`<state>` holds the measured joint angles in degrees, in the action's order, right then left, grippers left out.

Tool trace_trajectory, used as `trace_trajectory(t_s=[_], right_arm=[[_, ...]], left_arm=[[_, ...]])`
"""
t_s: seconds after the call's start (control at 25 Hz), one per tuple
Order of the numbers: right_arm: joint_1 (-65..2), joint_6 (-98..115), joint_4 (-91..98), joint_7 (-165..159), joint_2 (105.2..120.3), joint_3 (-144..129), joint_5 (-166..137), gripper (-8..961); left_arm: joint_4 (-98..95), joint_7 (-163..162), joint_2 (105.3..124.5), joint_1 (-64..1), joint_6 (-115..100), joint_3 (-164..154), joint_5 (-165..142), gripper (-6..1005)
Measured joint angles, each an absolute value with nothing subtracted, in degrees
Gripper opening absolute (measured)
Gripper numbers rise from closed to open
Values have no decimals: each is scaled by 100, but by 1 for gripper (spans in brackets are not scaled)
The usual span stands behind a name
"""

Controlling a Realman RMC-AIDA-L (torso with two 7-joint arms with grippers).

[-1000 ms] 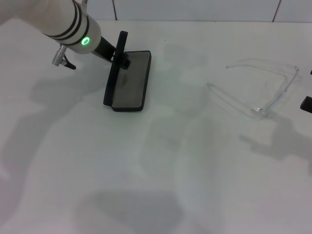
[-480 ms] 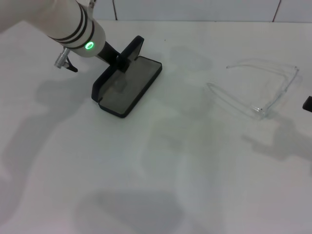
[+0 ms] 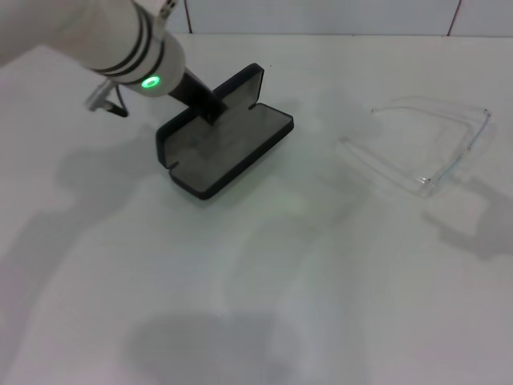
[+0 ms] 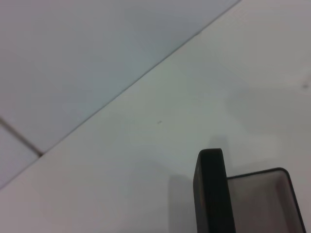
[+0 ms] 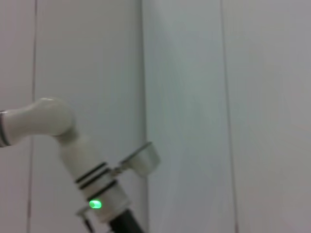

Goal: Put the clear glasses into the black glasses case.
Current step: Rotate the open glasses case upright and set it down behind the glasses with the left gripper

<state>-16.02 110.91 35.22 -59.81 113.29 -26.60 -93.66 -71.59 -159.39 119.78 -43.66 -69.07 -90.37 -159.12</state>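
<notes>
On white table: open black glasses case, clear glasses apart.

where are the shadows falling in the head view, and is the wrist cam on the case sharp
Head view: soft grey arm shadows spread over the white table, and the clear glasses are hard to see, faint against it. Left wrist view: the black glasses case lid edge shows soft, slightly blurred. Right wrist view: only the left arm against a wall.
</notes>
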Motion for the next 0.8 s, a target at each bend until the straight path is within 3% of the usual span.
trace_trajectory(t_s=[0.24,0.48,0.8], right_arm=[[-1579,11173,3289,-5829,11311,-2153,-9323,733],[-1612,11182,3269,-5826,11310,-1996,-9205,730],[-1654,11188,3171,-5872,11312,-1979,-9116,726]], left_arm=[[-9056,-14281,11978,-3237,-7570,-9366,-15652,207],[-9721,-12049,11978,-2430,-7763,-9553,-14328,206],[-9073,-10585,11982,-2642,-7750,-9442,-13090,206]])
